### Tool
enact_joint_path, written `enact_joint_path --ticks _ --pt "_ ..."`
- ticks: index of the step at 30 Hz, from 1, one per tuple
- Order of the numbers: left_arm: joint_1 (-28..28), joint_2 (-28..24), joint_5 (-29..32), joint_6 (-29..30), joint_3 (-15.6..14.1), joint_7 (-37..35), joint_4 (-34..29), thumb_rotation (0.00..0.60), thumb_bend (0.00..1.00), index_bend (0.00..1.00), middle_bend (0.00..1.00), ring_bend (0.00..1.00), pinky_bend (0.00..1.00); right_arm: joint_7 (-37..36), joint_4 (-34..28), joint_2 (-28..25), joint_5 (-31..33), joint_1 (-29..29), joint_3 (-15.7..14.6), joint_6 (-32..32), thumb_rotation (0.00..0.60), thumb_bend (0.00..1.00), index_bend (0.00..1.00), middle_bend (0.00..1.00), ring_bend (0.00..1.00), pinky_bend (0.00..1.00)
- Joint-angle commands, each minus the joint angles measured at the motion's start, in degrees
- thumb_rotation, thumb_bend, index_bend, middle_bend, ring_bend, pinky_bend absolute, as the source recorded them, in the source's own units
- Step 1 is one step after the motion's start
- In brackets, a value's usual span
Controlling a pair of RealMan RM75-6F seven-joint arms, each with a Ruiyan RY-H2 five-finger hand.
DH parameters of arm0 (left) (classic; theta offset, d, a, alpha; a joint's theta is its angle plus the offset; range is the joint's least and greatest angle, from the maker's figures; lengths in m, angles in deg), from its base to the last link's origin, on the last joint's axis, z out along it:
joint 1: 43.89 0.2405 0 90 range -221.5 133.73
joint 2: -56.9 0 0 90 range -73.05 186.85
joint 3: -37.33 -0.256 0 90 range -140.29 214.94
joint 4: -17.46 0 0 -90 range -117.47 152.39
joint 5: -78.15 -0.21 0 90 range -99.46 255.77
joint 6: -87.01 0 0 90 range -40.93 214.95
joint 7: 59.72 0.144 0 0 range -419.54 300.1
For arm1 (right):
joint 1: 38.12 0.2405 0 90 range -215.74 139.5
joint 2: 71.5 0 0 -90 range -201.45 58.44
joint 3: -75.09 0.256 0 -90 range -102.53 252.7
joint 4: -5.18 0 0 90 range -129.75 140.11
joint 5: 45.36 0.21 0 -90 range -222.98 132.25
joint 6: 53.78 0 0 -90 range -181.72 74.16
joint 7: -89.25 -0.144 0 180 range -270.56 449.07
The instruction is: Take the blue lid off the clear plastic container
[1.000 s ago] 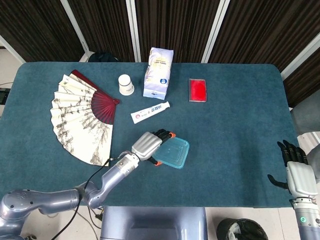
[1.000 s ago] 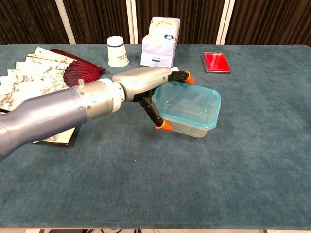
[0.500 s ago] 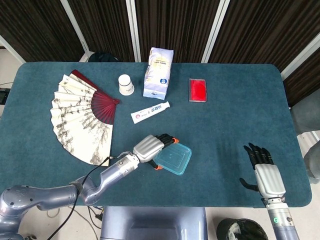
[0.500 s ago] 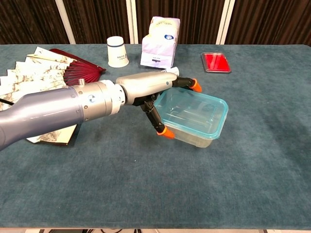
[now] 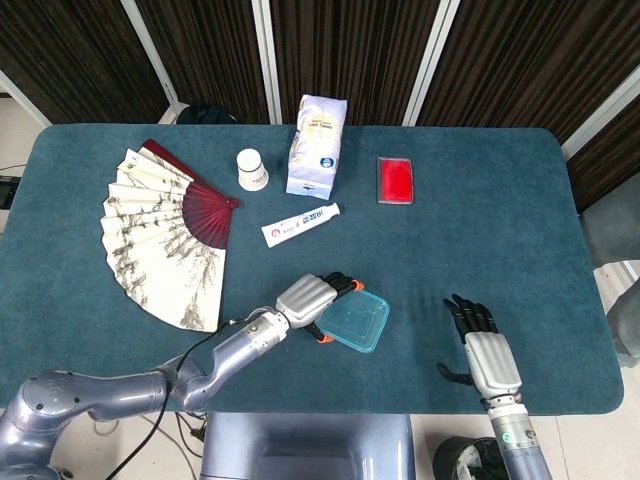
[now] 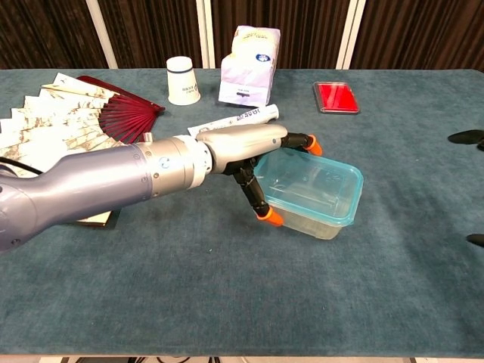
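1. Over the last second the clear plastic container (image 6: 311, 198) has slid along the table toward the robot's right and a little nearer its body, carried by the left hand (image 5: 306, 297); the right hand (image 5: 487, 352) has come in from the table's far right edge toward the middle.
2. The container now sits near the front centre of the blue-green table (image 5: 480, 240), its blue lid (image 5: 353, 321) on top and apparently not yet lifted. In the chest view the rim looks teal and the walls clear.
3. The left hand grips the container at its left side: orange-tipped fingers (image 6: 308, 142) reach over the far rim while the thumb presses the near wall. This looks like a bracing hold, steadying the box so the other hand can work on the lid.
4. The right hand lies apart from the container, fingers spread and holding nothing; only dark fingertips (image 6: 467, 137) show at the chest view's right edge.
5. Judging from this, the next move is the right hand reaching for a lid corner.
6. Further off lie a toothpaste tube (image 5: 300, 224), a paper fan (image 5: 165, 235), a white cup (image 5: 252, 168), a white bag (image 5: 317, 146) and a red case (image 5: 395, 180), all clear of the work.
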Motion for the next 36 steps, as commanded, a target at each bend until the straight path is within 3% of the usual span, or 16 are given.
enact_joint_path --ticks 1,7,17,36 --pt "-0.35 0.98 1.35 -0.51 0.51 1.75 0.10 0.600 0.13 0.25 0.28 0.27 0.40 2.11 -0.02 3.10 1.23 0.76 0.18 -0.74 0.600 0.29 0.00 0.00 0.00 0.00" --pt "-0.95 1.37 2.68 -1.30 0.84 3.34 -0.34 0.600 0.13 0.25 0.28 0.27 0.40 4.43 -0.16 7.87 3.41 1.89 0.95 -1.69 0.600 0.29 0.00 0.00 0.00 0.00" --pt "-1.50 0.82 5.18 -2.27 1.34 5.19 -1.62 0.600 0.13 0.25 0.28 0.27 0.40 8.61 -0.42 14.97 7.97 4.09 4.83 -0.59 0.600 0.29 0.00 0.00 0.00 0.00" --pt "-1.51 1.61 9.03 -1.32 2.01 7.66 -2.34 0.600 0.13 0.25 0.28 0.27 0.40 10.32 -1.15 17.46 9.47 4.76 3.70 0.72 0.600 0.29 0.00 0.00 0.00 0.00"
